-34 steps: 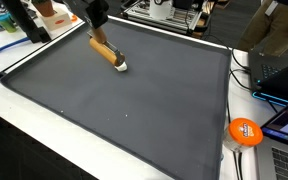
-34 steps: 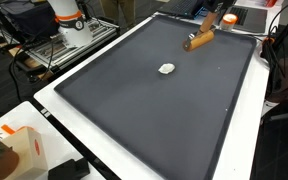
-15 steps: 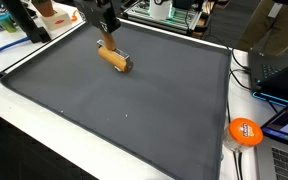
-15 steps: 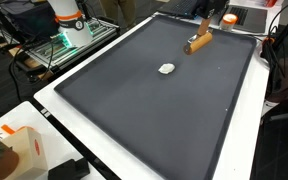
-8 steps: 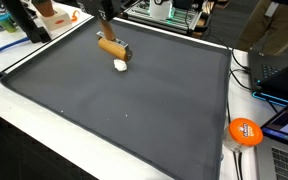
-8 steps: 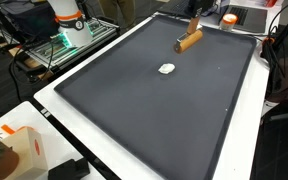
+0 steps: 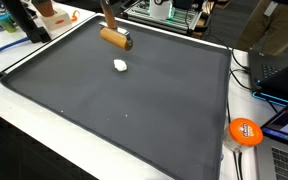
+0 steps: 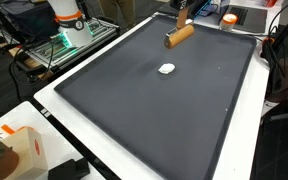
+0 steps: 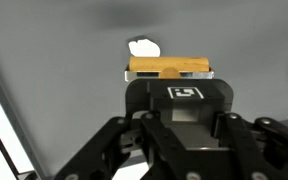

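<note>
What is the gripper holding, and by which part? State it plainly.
The gripper is shut on a wooden-handled tool, clamping it at the top end of the wooden handle; the roller end juts free.

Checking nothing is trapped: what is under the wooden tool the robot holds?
Only dark mat shows under the wooden tool; the white lump lies apart from it. In the wrist view the tool covers the patch right beneath it, so that is hidden.
</note>
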`<state>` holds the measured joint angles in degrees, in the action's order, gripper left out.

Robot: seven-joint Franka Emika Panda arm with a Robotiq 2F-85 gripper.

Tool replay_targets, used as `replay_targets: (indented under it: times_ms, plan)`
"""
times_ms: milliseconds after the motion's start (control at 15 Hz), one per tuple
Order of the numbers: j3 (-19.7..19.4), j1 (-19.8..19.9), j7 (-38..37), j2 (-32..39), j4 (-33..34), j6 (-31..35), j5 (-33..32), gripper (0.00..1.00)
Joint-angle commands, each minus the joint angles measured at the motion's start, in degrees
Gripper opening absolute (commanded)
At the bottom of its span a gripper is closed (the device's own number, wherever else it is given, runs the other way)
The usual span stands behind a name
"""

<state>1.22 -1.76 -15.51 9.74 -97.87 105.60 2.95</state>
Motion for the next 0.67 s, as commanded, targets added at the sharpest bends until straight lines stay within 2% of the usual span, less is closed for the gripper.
replay_targets:
  times_ms: [0, 600]
  plan:
    - [-0.29, -0.20, -0.29, -0.13, -0.60, 0.73, 0.14, 0.22]
    - [-0.02, -0.97, -3.03, -8.31, -10.12, 0.54, -2.89, 0.22]
